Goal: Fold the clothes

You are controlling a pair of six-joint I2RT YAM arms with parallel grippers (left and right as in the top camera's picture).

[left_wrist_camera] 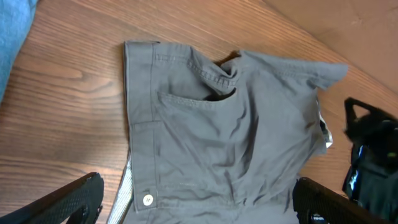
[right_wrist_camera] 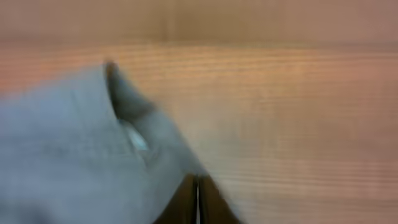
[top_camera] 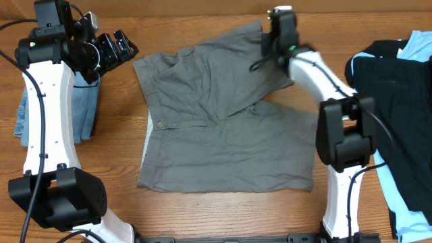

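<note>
The grey garment [top_camera: 223, 128], a pair of shorts with a button and a stitched pocket, lies spread on the wooden table with its upper part folded over at an angle. It fills the left wrist view [left_wrist_camera: 230, 137]. My left gripper [top_camera: 118, 47] is open and empty, held above the table left of the garment's waistband; its two fingers [left_wrist_camera: 199, 208] frame the cloth from above. My right gripper [top_camera: 271, 40] is at the garment's far right corner. In the blurred right wrist view its fingers [right_wrist_camera: 198, 190] are shut on the grey cloth [right_wrist_camera: 68, 155].
A denim-blue garment [top_camera: 81, 111] lies under the left arm at the table's left edge and shows in the left wrist view [left_wrist_camera: 12, 31]. A black garment [top_camera: 391, 74] and a light blue one [top_camera: 405, 196] are piled at the right edge.
</note>
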